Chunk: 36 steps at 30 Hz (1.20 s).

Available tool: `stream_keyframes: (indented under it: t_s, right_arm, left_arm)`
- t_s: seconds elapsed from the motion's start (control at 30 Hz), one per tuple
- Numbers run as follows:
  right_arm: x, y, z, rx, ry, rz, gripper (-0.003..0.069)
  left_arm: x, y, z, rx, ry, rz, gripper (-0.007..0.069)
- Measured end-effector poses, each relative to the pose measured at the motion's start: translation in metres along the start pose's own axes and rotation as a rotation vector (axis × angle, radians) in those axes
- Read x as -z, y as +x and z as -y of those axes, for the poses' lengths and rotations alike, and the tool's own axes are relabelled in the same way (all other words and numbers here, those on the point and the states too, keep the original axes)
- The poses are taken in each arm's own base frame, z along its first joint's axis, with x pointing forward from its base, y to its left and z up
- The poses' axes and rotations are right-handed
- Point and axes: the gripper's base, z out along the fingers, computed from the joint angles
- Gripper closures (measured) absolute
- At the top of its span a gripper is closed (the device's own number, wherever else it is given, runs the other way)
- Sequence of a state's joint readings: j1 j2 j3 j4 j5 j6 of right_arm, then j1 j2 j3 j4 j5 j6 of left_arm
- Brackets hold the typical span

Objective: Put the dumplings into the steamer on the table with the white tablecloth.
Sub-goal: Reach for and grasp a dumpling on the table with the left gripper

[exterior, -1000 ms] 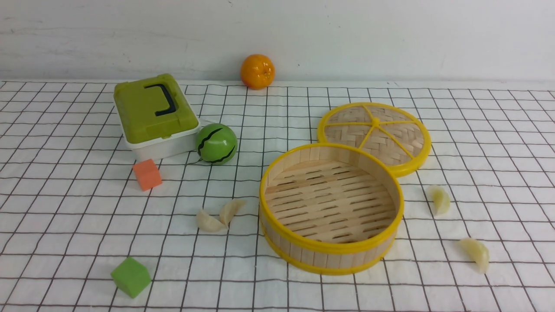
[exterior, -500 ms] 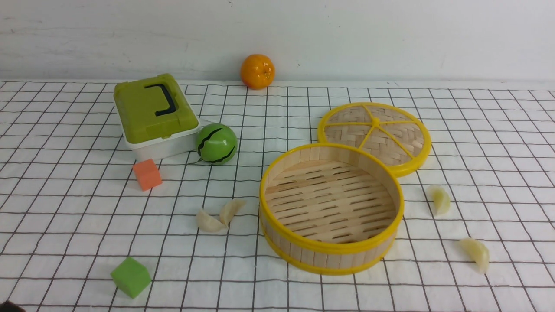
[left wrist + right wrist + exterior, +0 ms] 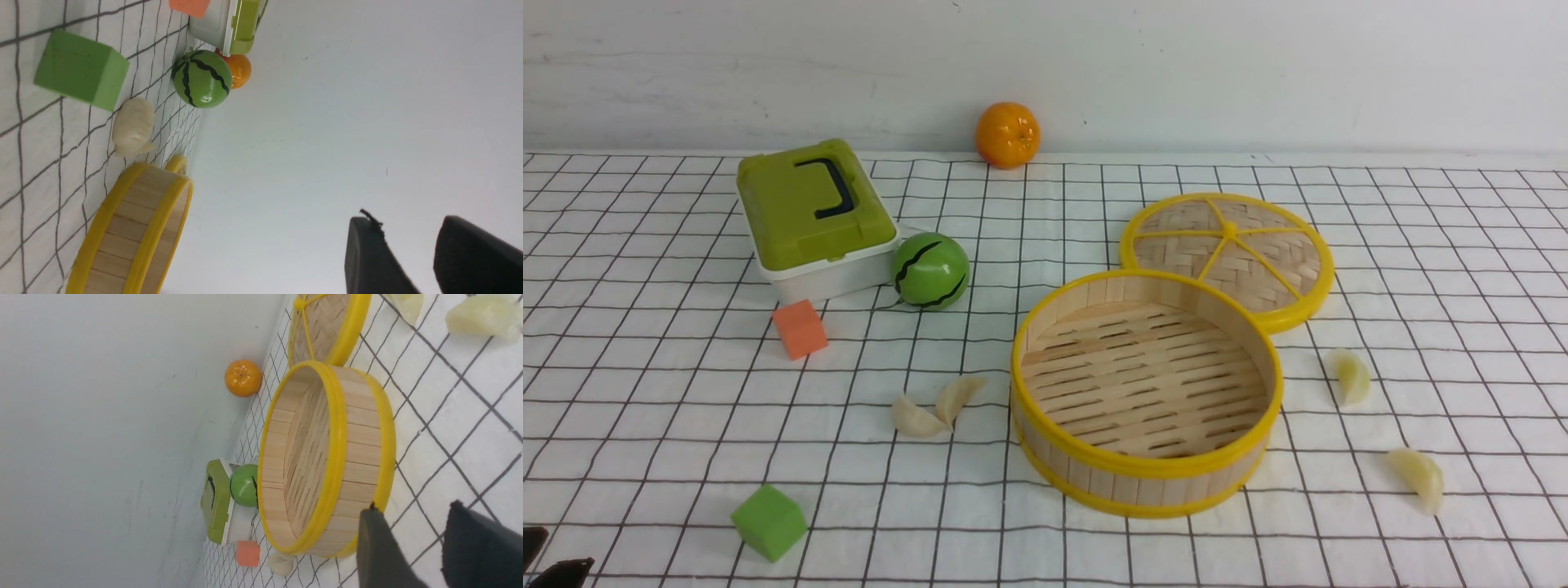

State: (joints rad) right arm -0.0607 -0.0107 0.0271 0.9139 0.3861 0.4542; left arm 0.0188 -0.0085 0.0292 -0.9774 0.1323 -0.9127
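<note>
The left gripper (image 3: 408,220) has its two black fingers apart with nothing between them; it hangs well above the cloth, well off to the steamer's (image 3: 1143,490) near left. The right gripper (image 3: 412,508) is likewise spread and empty, over the cloth (image 3: 645,408) with the steamer's wall just ahead of it; how close it is cannot be told.

The steamer sits upright on the cloth, its slatted floor bare. All four dumplings lie outside it on the cloth. Two (image 3: 935,406) touch each other just left of it. One (image 3: 1352,376) lies near its right side, and another (image 3: 1419,478) farther right and nearer the robot.

The lid (image 3: 1229,249) lies flat behind the steamer, touching its far right rim. Left of the steamer and farther back are a melon (image 3: 930,270), a green-lidded box (image 3: 813,216) and an orange cube (image 3: 800,328). A green cube (image 3: 769,521) lies to its near left. An orange (image 3: 1008,134) sits well behind it by the wall.
</note>
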Motion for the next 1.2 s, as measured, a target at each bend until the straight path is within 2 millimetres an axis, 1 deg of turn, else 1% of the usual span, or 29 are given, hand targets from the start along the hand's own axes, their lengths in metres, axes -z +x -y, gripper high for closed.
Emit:
stream_keyframes:
  t_s: [0.1,0.13,0.17,0.23,0.27,0.3,0.33,0.37,0.4,0.47,0.5,0.53,0.63,0.67,0.7,0.77,0.8,0.83,0.87,0.9,0.93,1.0,1.1,1.13,1.17,1.2]
  right_arm:
    - [0.000,-0.002,-0.001,-0.007,-0.012,0.020,0.0419]
    - [0.000,-0.002,-0.001,-0.008,-0.014,0.022,0.0419]
    - [0.000,-0.002,-0.001,-0.005,-0.016,0.023,0.0419]
    - [0.001,-0.002,-0.004,0.051,-0.026,0.024,0.0419]
    - [0.001,-0.002,-0.004,0.066,-0.028,0.025,0.0419]
    - [0.002,-0.003,-0.009,0.095,-0.043,0.031,0.0419]
    - [0.005,-0.006,-0.021,0.163,-0.083,0.055,0.0419]
    - [0.007,-0.008,-0.028,0.206,-0.108,0.078,0.0419]
    - [0.012,-0.012,-0.041,0.279,-0.147,0.118,0.0425]
    - [0.018,-0.017,-0.064,0.419,-0.186,0.168,0.0457]
    - [0.017,-0.017,-0.064,0.416,-0.182,0.167,0.0462]
    - [0.018,-0.021,-0.080,0.541,-0.180,0.179,0.0505]
    - [0.012,-0.026,-0.114,0.795,-0.149,0.125,0.0626]
    - [0.006,-0.026,-0.127,0.880,-0.135,0.068,0.0661]
    - [0.004,-0.027,-0.135,0.944,-0.135,0.042,0.0671]
    - [-0.012,-0.026,-0.152,1.073,-0.111,-0.130,0.0680]
    - [-0.020,-0.027,-0.155,1.093,-0.095,-0.191,0.0680]
    - [-0.021,-0.027,-0.158,1.104,-0.097,-0.200,0.0680]
    - [-0.027,-0.027,-0.158,1.111,-0.084,-0.255,0.0680]
    - [-0.039,-0.027,-0.161,1.122,-0.068,-0.363,0.0680]
    - [-0.040,-0.026,-0.161,1.122,-0.066,-0.374,0.0680]
    - [-0.054,-0.023,-0.158,1.124,-0.038,-0.525,0.0680]
    - [-0.062,-0.017,-0.151,1.111,-0.002,-0.669,0.0677]
    - [-0.064,-0.015,-0.146,1.100,0.021,-0.732,0.0676]
    - [-0.064,-0.015,-0.146,1.099,0.023,-0.741,0.0676]
    - [-0.063,-0.012,-0.142,1.086,0.036,-0.805,0.0673]
  left_arm:
    - [0.000,0.002,0.002,-0.072,-0.005,-0.015,0.0386]
    - [0.001,0.004,0.005,-0.119,-0.002,-0.028,0.0386]
    - [0.002,0.008,0.011,-0.179,0.004,-0.045,0.0386]
    - [0.009,0.021,0.038,-0.469,0.072,-0.085,0.0386]
    - [0.010,0.022,0.041,-0.496,0.079,-0.088,0.0386]
    - [0.014,0.028,0.052,-0.628,0.108,-0.100,0.0386]
    - [0.019,0.035,0.065,-0.799,0.142,-0.118,0.0386]
    - [0.022,0.041,0.074,-0.904,0.151,-0.135,0.0390]
    - [0.023,0.046,0.083,-1.011,0.140,-0.160,0.0403]
    - [0.016,0.053,0.096,-1.154,0.064,-0.217,0.0448]
    - [0.017,0.054,0.097,-1.161,0.067,-0.223,0.0448]
    - [0.008,0.057,0.105,-1.247,-0.018,-0.269,0.0502]
    - [-0.016,0.060,0.121,-1.368,-0.222,-0.379,0.0622]
    - [-0.023,0.061,0.126,-1.399,-0.287,-0.420,0.0637]
    - [-0.029,0.061,0.131,-1.422,-0.325,-0.442,0.0637]
    - [-0.047,0.063,0.141,-1.480,-0.449,-0.544,0.0637]
    - [-0.053,0.065,0.142,-1.496,-0.492,-0.588,0.0637]
    - [-0.055,0.065,0.143,-1.502,-0.496,-0.592,0.0637]
    - [-0.061,0.066,0.143,-1.518,-0.537,-0.638,0.0637]
    - [-0.078,0.071,0.144,-1.551,-0.612,-0.723,0.0637]
    - [-0.078,0.071,0.144,-1.552,-0.613,-0.732,0.0637]
    - [-0.101,0.080,0.140,-1.584,-0.691,-0.818,0.0637]
    - [-0.127,0.090,0.133,-1.630,-0.766,-0.878,0.0636]
    - [-0.139,0.094,0.131,-1.649,-0.805,-0.892,0.0632]
    - [-0.141,0.094,0.128,-1.647,-0.815,-0.902,0.0632]
    - [-0.160,0.101,0.123,-1.656,-0.872,-0.924,0.0607]
